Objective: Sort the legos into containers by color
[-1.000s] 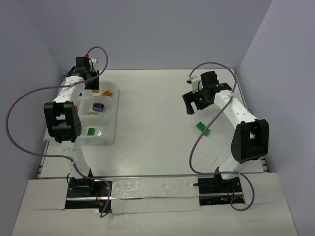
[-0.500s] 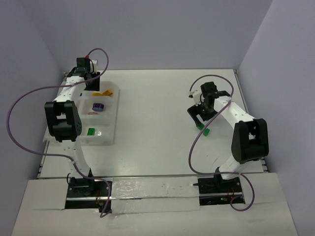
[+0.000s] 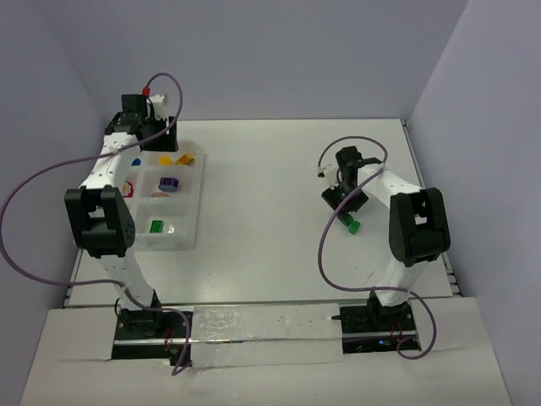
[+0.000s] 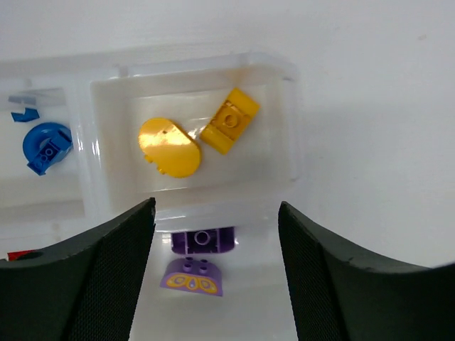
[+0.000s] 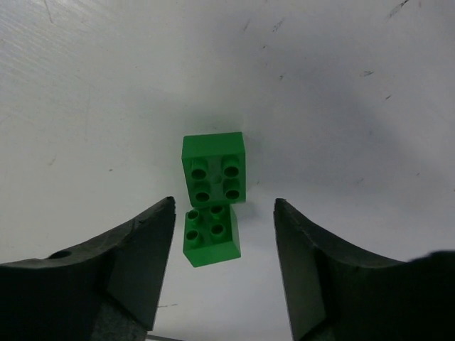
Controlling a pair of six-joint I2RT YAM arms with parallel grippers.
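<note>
Nearest, the right claw (image 5: 223, 213) hangs spread, straddling two touching green bricks (image 5: 213, 170) on the table (image 3: 270, 178), gripping neither. Centring on one brick before closing should avoid dragging both. Open table stretches leftward to the tray (image 4: 296, 135). Farthest, the left claw (image 4: 217, 213) hovers released and empty over the tray's yellow pieces (image 4: 168, 147), near the wall (image 3: 51, 101).

A white table (image 3: 270, 186) bearing faint scuff marks (image 5: 367, 73) is boxed in by 3 pale lavender walls (image 3: 254, 59), with a shiny crinkled strip (image 3: 262, 326) along its near edge, beside a white panel (image 3: 254, 381).
</note>
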